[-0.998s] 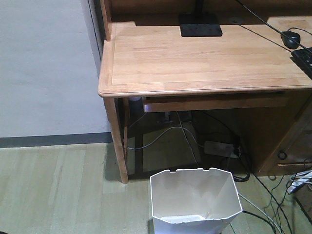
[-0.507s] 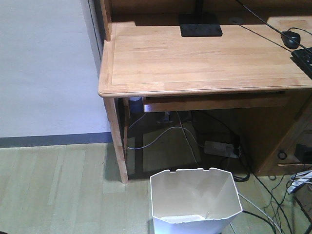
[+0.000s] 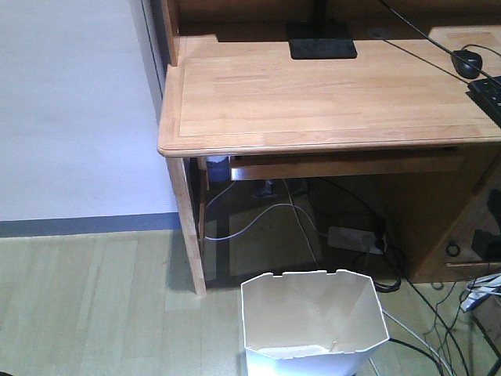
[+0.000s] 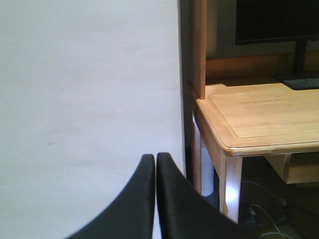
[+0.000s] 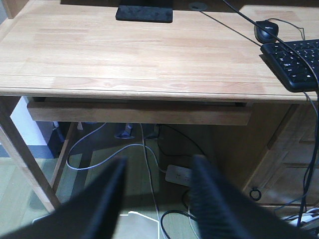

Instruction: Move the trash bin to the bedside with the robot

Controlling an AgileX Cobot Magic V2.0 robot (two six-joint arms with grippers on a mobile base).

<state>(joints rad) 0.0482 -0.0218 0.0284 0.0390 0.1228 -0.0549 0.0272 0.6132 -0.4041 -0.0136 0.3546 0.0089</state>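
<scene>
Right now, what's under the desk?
Loose cables and a white power strip lie on the floor under the desk. The bin hides the floor nearest the camera.

Wooden desk [image 3: 313, 94], white wall [image 3: 70, 102], plank floor [image 3: 86, 305]

**Front view, change over the last second.** Beneath the desk [image 3: 329, 94], just behind its front-left leg, the white-and-blue object [image 3: 217, 168] now shows more of itself below the desk's front edge. A second ago only a sliver was visible there. On the cabinet [image 3: 434, 235] under the desk's right end, a dark patch [image 3: 489, 235] has appeared at the frame edge and has widened since. The wall [image 3: 70, 102] left of the desk has shifted from plain grey to a faintly lilac tint.
</scene>
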